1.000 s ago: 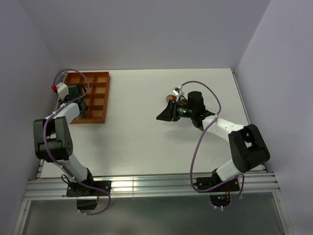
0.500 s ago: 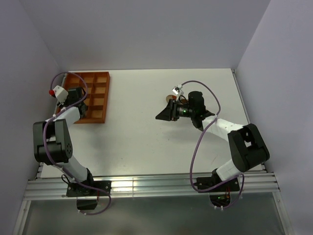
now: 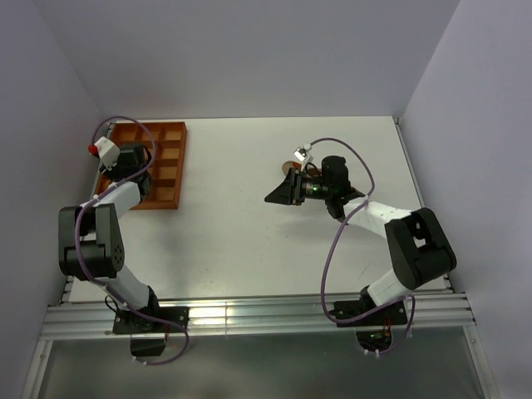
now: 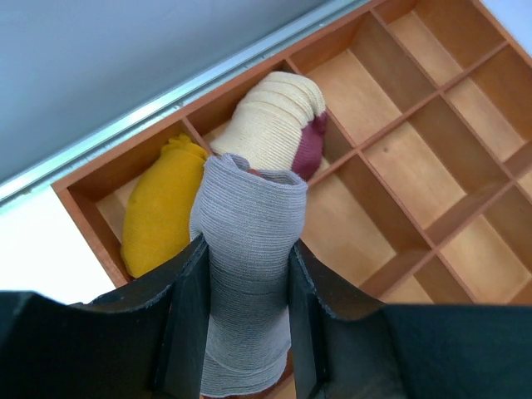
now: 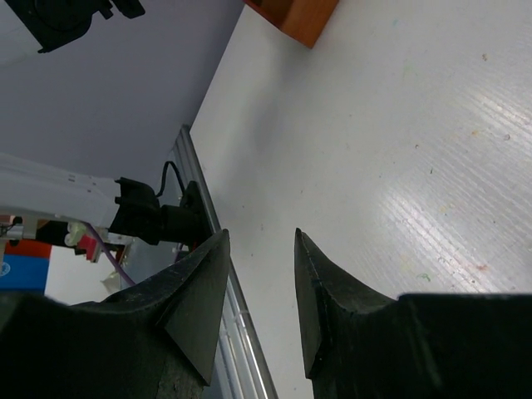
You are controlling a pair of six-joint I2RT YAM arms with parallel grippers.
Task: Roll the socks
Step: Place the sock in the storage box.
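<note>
grey sock (image 4: 246,241), mustard roll (image 4: 154,212), orange tray (image 4: 420,179)

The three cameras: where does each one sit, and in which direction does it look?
Top external: above and behind the bases, looking down on the table, both arms and the wooden tray.
Left wrist: on the left arm, looking down past its fingers at the grey sock roll they grip over the tray.
Right wrist: on the right arm, looking low across the table toward the tray's corner; its fingers hold nothing.
Shared: the tray appears in all three views.
</note>
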